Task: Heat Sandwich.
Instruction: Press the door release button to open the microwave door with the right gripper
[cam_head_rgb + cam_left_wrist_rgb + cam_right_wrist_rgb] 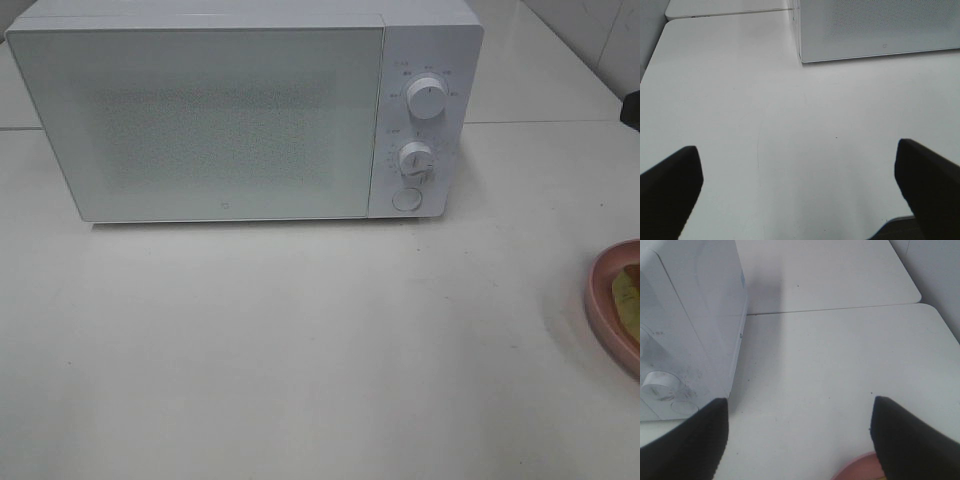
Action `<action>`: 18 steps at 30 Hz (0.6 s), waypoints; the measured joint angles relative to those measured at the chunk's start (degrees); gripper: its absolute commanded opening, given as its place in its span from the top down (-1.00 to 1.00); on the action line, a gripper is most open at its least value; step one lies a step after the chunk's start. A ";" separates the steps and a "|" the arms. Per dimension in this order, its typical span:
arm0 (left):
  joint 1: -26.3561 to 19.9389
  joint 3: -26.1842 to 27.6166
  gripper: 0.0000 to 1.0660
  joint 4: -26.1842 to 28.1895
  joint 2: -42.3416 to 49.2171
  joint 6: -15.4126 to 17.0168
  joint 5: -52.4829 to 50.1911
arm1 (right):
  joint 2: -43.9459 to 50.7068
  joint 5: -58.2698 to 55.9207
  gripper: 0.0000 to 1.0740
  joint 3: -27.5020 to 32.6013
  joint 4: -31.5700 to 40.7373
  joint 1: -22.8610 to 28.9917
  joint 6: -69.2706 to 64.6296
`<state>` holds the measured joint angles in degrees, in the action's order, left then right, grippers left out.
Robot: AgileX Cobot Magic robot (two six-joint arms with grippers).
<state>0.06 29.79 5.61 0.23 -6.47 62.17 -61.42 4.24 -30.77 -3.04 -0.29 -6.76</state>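
A white microwave point(240, 110) stands at the back of the table with its door shut. At the right edge of the high view a round pink plate point(605, 300) pokes in, and a sliver of the sandwich point(628, 295) shows on it, tan and yellow-green. Of my arms, only the tip of the right gripper appears in the high view. My left gripper point(797, 185) is open above bare table, with the microwave's front corner point(880, 30) ahead of it. My right gripper point(800, 437) is open too, beside the microwave's knob panel point(665, 380), with the pink plate's rim point(860, 471) just under it.
The microwave has two dials point(428, 97) and a round button point(405, 199) on its right panel. A seam between two white tabletops point(560, 122) runs behind the microwave. The dark tip of my right gripper shows at the far right edge.
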 measured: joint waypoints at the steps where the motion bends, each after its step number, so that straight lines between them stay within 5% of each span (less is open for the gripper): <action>1: 0.00 0.00 -0.88 0.00 0.00 0.00 0.00 | -0.57 1.15 -0.40 0.00 0.00 0.00 0.00; 11: 0.00 0.00 -0.88 0.00 0.00 0.00 0.00 | -5.44 21.77 -0.40 8.37 0.52 0.00 -0.06; 18: 0.00 0.00 -0.88 0.00 0.00 0.00 0.00 | -7.22 36.50 -0.40 14.27 11.17 6.76 3.78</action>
<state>0.06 29.79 5.61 0.23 -6.47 62.17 -68.64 40.74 -16.50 8.14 6.47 -2.98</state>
